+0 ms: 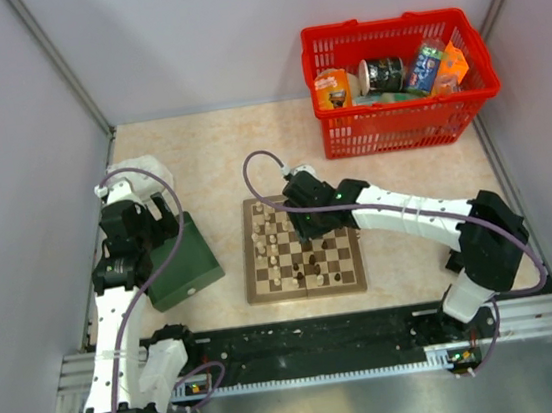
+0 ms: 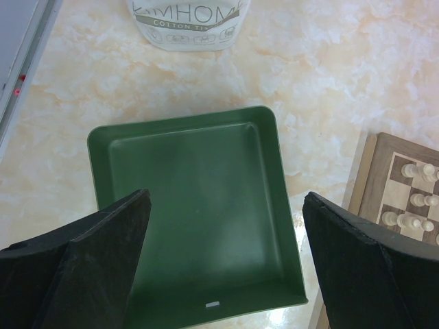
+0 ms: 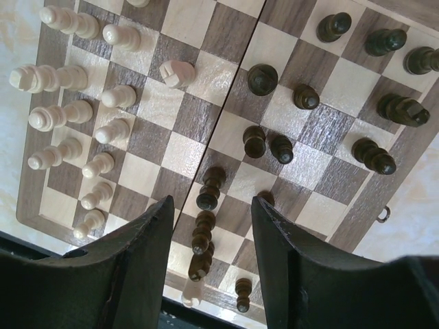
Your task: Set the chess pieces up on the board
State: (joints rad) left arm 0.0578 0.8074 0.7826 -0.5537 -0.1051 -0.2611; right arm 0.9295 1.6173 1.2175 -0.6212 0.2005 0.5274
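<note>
Only readable thing I'm seeing is on the white soft pack (image 2: 188, 31) at the top of the left wrist view. Big grey letters are spelling what looks like "KIMHOME", tops clipped by the frame, with "COTTON TIS" trailing off underneath. The packets (image 1: 386, 74) in the red basket (image 1: 397, 123) are showing labels, all too tiny to read.

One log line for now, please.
left gripper: open over green box | right gripper: open above dark chess pieces | board: setup unfinished

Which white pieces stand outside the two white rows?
The squat white piece, alone one square toward the board's fold; at least one more white one stands by the dark pieces at the board's front edge.
</note>
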